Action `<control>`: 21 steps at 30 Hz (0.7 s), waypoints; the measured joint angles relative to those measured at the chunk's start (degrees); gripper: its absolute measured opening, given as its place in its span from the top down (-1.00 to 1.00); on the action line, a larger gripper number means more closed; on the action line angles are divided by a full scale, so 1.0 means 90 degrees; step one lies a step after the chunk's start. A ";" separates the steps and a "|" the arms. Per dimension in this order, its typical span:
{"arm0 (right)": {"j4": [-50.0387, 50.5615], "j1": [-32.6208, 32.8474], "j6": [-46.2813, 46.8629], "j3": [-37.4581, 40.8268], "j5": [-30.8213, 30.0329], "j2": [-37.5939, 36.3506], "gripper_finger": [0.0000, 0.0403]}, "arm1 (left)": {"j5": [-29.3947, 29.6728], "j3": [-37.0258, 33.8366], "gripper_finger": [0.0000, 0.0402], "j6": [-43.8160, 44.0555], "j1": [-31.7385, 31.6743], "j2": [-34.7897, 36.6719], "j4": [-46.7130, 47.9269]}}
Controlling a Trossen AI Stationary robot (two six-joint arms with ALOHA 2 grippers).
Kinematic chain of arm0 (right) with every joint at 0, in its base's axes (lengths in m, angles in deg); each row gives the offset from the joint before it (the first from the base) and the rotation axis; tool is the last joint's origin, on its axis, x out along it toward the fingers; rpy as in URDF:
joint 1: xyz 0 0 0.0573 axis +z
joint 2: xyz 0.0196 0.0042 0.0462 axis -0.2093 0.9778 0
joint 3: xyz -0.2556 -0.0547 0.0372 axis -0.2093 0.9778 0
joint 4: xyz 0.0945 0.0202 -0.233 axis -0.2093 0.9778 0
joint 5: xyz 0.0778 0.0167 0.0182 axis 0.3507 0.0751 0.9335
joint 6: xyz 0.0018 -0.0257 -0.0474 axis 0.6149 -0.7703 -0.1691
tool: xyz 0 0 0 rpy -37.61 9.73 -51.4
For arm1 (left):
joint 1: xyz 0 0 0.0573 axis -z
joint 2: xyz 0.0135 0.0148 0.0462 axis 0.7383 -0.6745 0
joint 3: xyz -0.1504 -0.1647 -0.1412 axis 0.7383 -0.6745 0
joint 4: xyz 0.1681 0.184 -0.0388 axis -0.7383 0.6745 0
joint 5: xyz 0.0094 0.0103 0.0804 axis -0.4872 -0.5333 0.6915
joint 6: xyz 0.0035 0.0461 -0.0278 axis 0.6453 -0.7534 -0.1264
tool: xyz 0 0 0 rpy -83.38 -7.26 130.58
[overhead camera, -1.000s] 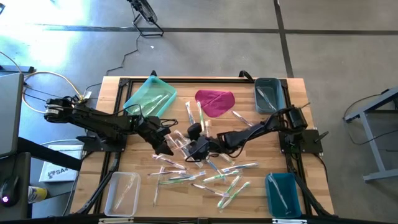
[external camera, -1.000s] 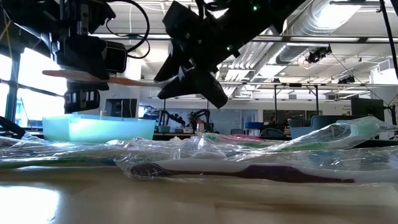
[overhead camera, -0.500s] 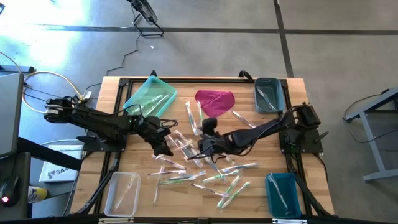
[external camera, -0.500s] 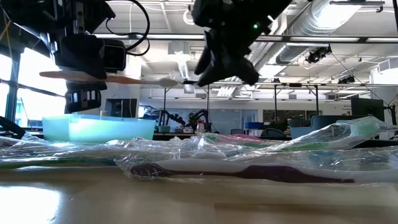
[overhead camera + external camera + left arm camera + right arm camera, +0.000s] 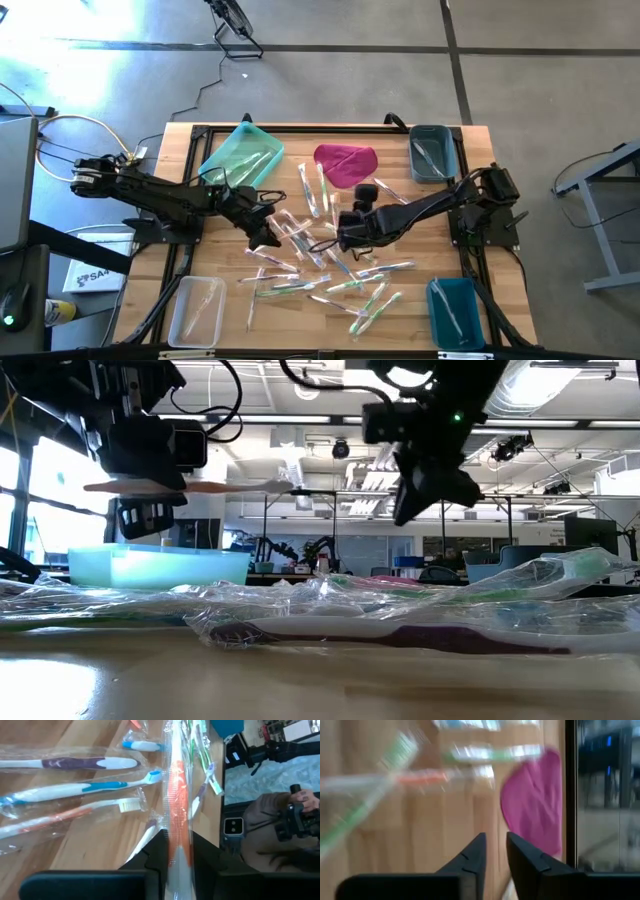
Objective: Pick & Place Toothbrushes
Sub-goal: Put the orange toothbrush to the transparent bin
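Many toothbrushes (image 5: pixel 335 275) in clear wrappers lie scattered flat on the wooden table's middle. My left gripper (image 5: pixel 268 232) hangs over their left part, shut on an orange-handled toothbrush (image 5: pixel 230 487) in its wrapper. In the left wrist view that toothbrush (image 5: pixel 177 775) runs out past the fingers. My right gripper (image 5: pixel 346 232) hovers over the pile's right part, near the magenta cloth (image 5: pixel 345 163). Its fingers (image 5: pixel 477 852) stand close together with nothing between them. My left gripper pinches the orange toothbrush's wrapped handle (image 5: pixel 178 837) between its two fingers, nearer the tail end than the white bristle head (image 5: pixel 282 486). The fingers come from above and lie across the handle. The toothbrush hangs level, lifted clear of the table and the pile.
A light teal tray (image 5: pixel 240 155) and a grey-blue bin (image 5: pixel 430 152) stand at the far edge. A clear bin (image 5: pixel 195 308) and a blue bin (image 5: pixel 455 312) stand at the near corners, each with toothbrushes inside. A person (image 5: pixel 280 815) sits at the near side of the table.
My right gripper has drawn away from the bristle end of the held orange toothbrush, going toward the table's right edge, and its fingers have closed together. The orange toothbrush stays level in my left gripper.
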 joint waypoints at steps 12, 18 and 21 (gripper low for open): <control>-0.1010 -0.0012 0.0442 0.1045 0.0297 -0.0738 0.99 | 0.0009 0.0000 0.76 -0.0189 0.0002 0.0000 0.0035; -0.3941 -0.0109 -0.0168 0.2817 0.1719 -0.2297 0.99 | 0.0007 0.0000 0.77 -0.0214 0.0002 0.0000 0.0025; -0.5742 -0.0294 -0.0522 0.3789 0.2628 -0.3094 0.99 | 0.0004 -0.0001 0.77 -0.0214 0.0002 0.0000 0.0028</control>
